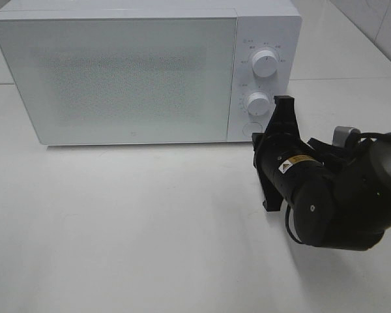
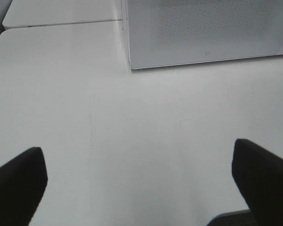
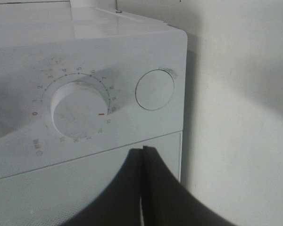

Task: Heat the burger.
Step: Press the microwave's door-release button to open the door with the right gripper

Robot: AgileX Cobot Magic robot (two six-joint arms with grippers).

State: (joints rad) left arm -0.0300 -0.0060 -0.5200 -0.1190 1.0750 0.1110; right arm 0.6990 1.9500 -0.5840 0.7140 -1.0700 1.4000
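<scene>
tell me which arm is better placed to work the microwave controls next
Right. The right gripper, fingers shut, sits by the microwave's lower knob and round button; the left gripper hangs open over the table, far from them.

- Tabletop (image 1: 117, 228): white, matte, flat. Carries one item.
- Microwave (image 1: 137, 72): white, door shut, stands directly on tabletop w/ base flush to the surface.
- Pos. rel. to R gripper (image 1: 284, 103): microwave straight ahead of the tips, close. Its control-panel end is the nearest part. Contact cannot be told.
- Pos. rel. to L gripper (image 2: 139, 183): microwave ahead and off to one side, well apart. Tabletop fills the span between the fingers.
- Joint line (image 2: 61, 21): separates tabletop from a second white top (image 2: 56, 10) beyond it. Runs across ahead of L gripper to the microwave's corner.
- Scratch (image 2: 90, 141): faint, thin, runs away from L gripper toward the joint line.
</scene>
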